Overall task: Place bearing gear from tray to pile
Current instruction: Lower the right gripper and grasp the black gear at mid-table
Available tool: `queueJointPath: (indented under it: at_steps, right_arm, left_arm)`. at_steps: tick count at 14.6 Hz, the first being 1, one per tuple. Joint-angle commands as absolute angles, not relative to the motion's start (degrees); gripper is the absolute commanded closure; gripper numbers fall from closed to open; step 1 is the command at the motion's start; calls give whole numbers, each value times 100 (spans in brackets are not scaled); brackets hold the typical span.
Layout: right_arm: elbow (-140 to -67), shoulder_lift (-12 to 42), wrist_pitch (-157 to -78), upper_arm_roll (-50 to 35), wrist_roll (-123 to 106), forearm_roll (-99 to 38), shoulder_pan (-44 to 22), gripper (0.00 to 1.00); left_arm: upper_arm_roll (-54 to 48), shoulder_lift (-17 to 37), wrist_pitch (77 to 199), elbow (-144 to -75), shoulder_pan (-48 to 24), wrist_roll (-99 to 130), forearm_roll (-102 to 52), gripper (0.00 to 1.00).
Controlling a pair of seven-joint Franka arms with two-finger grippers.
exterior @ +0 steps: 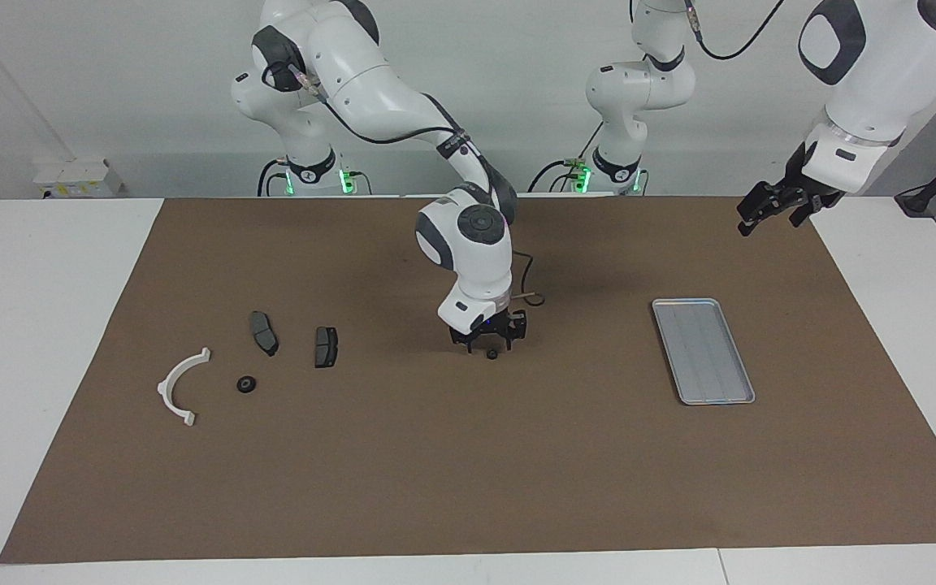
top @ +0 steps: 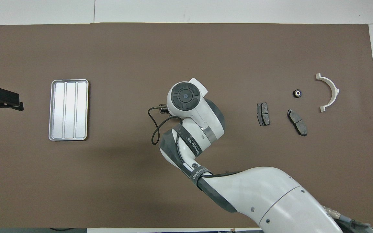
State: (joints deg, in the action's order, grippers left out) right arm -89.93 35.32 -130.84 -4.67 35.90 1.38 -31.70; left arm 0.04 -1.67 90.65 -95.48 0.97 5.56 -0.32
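Observation:
A small black bearing gear (exterior: 491,353) lies on the brown mat midway between the tray and the pile. My right gripper (exterior: 489,344) hangs low right over it, open, a finger on each side and not closed on it. In the overhead view the right wrist hides both. The silver tray (exterior: 704,351) (top: 68,110) holds nothing. The pile is a white bracket (exterior: 179,385) (top: 329,92), two dark pads (exterior: 263,332) (exterior: 326,346) and a second bearing gear (exterior: 246,384) (top: 298,93). My left gripper (exterior: 769,223) (top: 14,103) waits open in the air by the middle of the mat's tray-side edge at the left arm's end.
The brown mat (exterior: 468,471) covers most of the white table. A thin cable (top: 154,124) loops off the right wrist toward the tray. The right arm's forearm (top: 270,197) stretches over the mat's robot-side edge.

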Motion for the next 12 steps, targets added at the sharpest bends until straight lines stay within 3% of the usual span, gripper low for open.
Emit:
queueJointPath:
  at_steps: [1, 12]
  right_arm:
    - [-9018, 3586, -13332, -501, 3525, 185, -3138, 24]
    - [-8982, 3700, -13500, -501, 3480, 211, -3067, 24]
  left_arm:
    - [79, -211, 8982, -9571, 0, 554, 79, 0]
    - [79, -211, 8983, -9563, 0, 554, 79, 0]
